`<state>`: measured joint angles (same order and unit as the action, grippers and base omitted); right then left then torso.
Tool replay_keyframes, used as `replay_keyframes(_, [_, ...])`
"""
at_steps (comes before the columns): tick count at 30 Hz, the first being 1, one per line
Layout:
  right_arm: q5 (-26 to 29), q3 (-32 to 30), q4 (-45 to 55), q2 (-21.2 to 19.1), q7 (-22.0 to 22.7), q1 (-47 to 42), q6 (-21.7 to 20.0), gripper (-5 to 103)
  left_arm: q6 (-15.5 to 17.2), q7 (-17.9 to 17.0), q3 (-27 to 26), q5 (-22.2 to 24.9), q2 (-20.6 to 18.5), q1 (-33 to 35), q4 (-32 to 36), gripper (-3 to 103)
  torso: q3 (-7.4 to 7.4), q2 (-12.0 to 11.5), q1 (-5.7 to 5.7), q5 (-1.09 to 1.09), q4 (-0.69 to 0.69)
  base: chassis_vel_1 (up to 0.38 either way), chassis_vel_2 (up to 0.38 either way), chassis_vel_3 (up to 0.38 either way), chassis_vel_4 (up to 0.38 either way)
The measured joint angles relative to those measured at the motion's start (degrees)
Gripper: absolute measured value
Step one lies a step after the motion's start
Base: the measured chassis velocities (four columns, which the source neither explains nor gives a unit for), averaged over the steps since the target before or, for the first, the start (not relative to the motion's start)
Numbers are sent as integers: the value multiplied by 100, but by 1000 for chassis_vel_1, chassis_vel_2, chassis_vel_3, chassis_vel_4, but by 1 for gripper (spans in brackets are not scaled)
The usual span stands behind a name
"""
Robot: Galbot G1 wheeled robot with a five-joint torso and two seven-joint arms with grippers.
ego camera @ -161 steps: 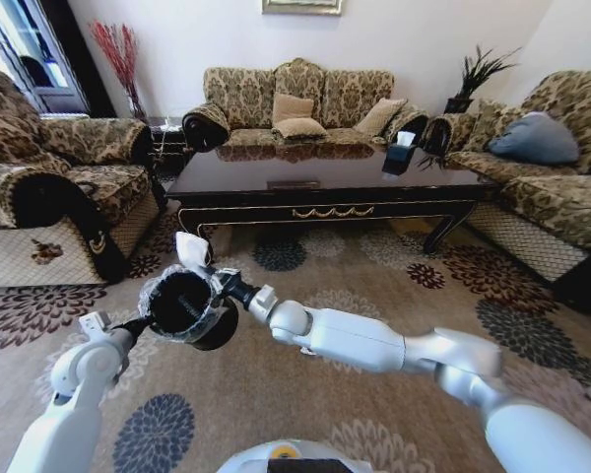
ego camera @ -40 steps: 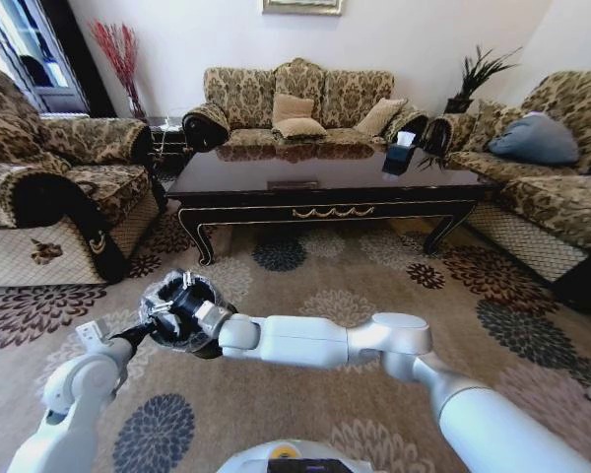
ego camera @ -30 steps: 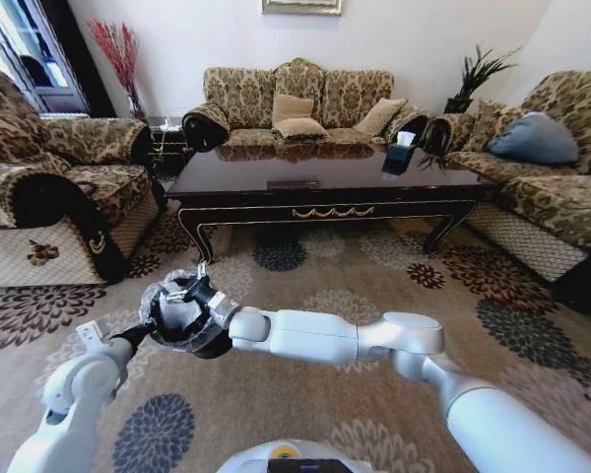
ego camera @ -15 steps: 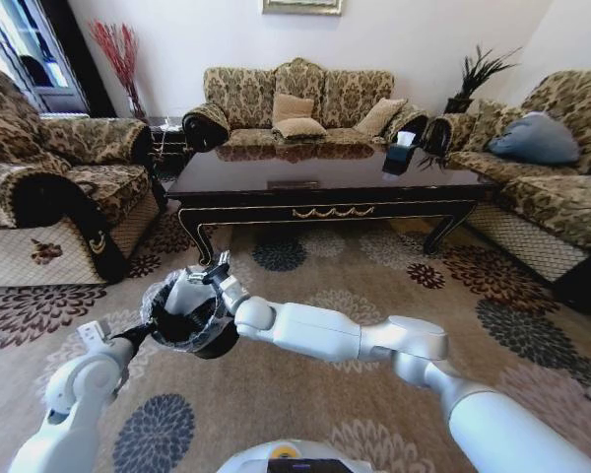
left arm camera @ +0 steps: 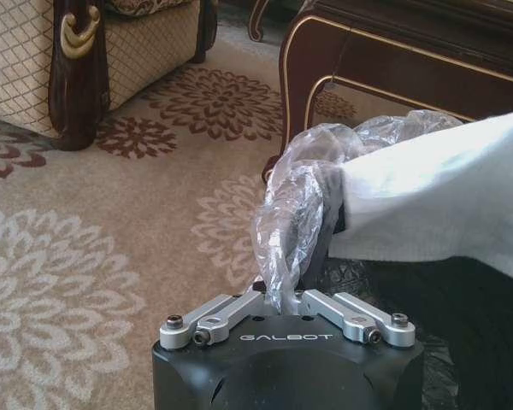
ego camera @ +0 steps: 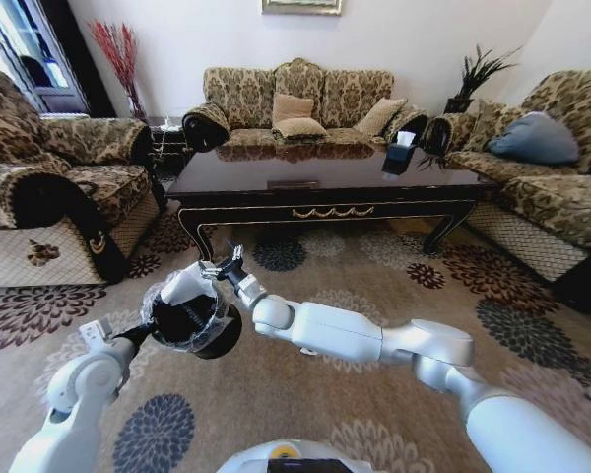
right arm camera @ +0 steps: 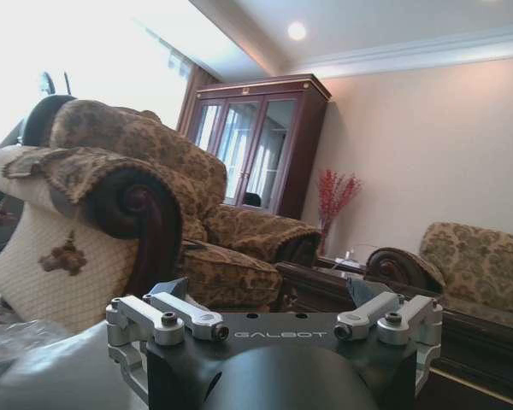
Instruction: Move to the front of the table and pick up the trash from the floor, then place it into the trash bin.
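The black trash bin (ego camera: 215,341) with its clear liner hangs above the floor (ego camera: 276,399), my left gripper (ego camera: 143,333) shut on its near rim. In the left wrist view the gripper (left arm camera: 282,295) pinches the liner and rim of the bin (left arm camera: 462,329). A crumpled white paper piece of trash (ego camera: 184,287) lies in the bin, sticking up over its far rim (left arm camera: 436,196). My right gripper (ego camera: 224,264) hovers open and empty just beyond that rim, towards the table (ego camera: 325,212). Its spread fingers frame the right wrist view (right arm camera: 269,295).
The dark coffee table stands ahead with a black tissue box (ego camera: 399,153) on its right end. Patterned armchairs flank it at left (ego camera: 49,187) and right (ego camera: 561,187), with a sofa (ego camera: 300,108) behind. Carpet lies open between me and the table.
My right gripper carried the white paper down into the bin, let go of it, then rose out and drew back towards the table. The left arm held the bin nearly still.
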<state>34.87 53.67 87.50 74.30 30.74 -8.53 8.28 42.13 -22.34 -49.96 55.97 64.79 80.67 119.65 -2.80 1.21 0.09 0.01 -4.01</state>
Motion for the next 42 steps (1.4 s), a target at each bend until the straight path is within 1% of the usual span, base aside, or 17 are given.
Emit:
replay_keyframes(5, [-111, 256, 300, -117, 16, -88, 63, 100, 0, 0, -23, 2, -12, 12, 2, 2, 0, 0, 0, 0, 1, 0, 0, 0, 0])
replay_keyframes(12, [-165, 575, 716, -350, 197, -128, 8, 100, 0, -1, -51, 7, -10, 27, 3, 2, 0, 0, 0, -1, 0, 0, 0, 0, 0])
replay_keyframes(15, [-205, 608, 725, -389, 221, -150, -14, 100, 0, -1, -55, 7, 7, 38, 23, 2, 0, 0, 0, -1, 0, 0, 0, 0, 0])
replay_keyframes(19, [-312, 628, 710, -608, 253, -252, -46, 100, 0, -2, -67, 4, 32, 58, 59, 2, 0, 0, 0, -1, 0, 0, 0, 0, 0])
replay_keyframes(20, [-312, 628, 710, -608, 253, -252, -46, 100, 0, -2, -67, 4, 32, 58, 59, 2, 0, 0, 0, -1, 0, 0, 0, 0, 0])
replay_keyframes(24, [-432, 517, 732, -972, 254, -401, -46, 100, 0, -5, -74, 3, 27, 69, 67, 2, 0, 0, 0, 0, -1, 0, 0, 0, 0])
replay_keyframes(25, [-432, 517, 732, -972, 254, -401, -46, 100, 0, -5, -74, 3, 27, 69, 67, 2, 0, 0, 0, 0, -1, 0, 0, 0, 0])
replay_keyframes(29, [-502, 344, 871, -1342, 254, -557, -47, 100, 0, -7, -74, 3, 22, 64, 78, 2, 0, 0, 0, 0, -1, 0, 0, 0, 0])
replay_keyframes(30, [-502, 344, 871, -1342, 254, -557, -47, 100, 0, -7, -74, 3, 22, 64, 78, 2, 0, 0, 0, 0, -1, 0, 0, 0, 0])
replay_keyframes(36, [-599, 121, 1062, -1675, 232, -766, -8, 100, 0, -12, -42, -21, 43, 59, 80, 2, 0, 0, 0, 0, 0, 0, 0, 0, 0])
replay_keyframes(42, [-598, -213, 1038, -1773, 225, -1112, -47, 100, 0, -12, -118, 16, 16, 54, 86, 2, 0, 0, 0, -1, 1, 0, 0, 0, 0])
